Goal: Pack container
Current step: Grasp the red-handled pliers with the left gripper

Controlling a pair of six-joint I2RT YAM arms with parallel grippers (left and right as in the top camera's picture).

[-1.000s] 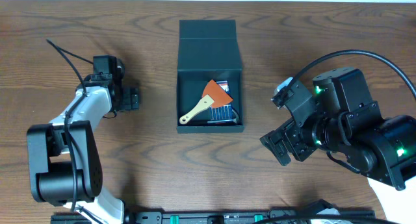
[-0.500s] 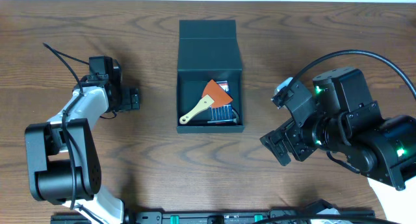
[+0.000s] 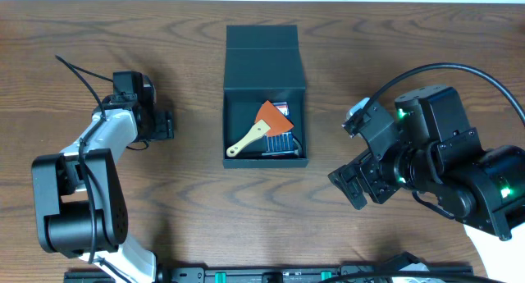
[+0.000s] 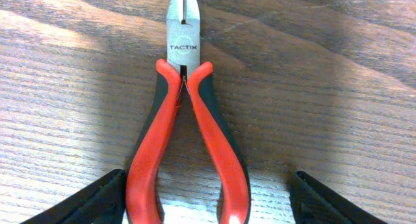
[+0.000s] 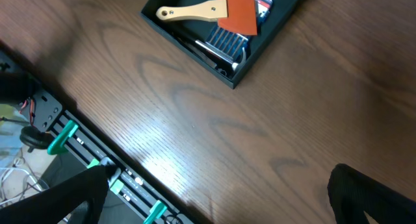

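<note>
Red-handled pliers (image 4: 185, 120) marked TACTIX lie on the wood, steel nose pointing away from the left wrist camera. My left gripper (image 4: 205, 201) straddles their handles. The left finger (image 4: 104, 198) is against the left handle, while the right finger (image 4: 318, 198) stands well clear of the other. From overhead the left gripper (image 3: 166, 125) sits left of the container (image 3: 232, 98), a dark teal box with its lid flap (image 3: 262, 37) folded back. Inside lie a wooden-handled orange scraper (image 3: 267, 123) and other tools. My right gripper (image 3: 349, 187) hangs open and empty to the right of the box.
A black rail with green clips (image 3: 271, 275) runs along the table's front edge, also seen in the right wrist view as the rail (image 5: 78, 146). The container's near wall (image 5: 188, 52) and the scraper (image 5: 237, 10) show at the top of that view. Bare wood surrounds the box.
My left gripper's fingers have drawn in a little around the pliers' handles. The right arm and the box have not moved.
</note>
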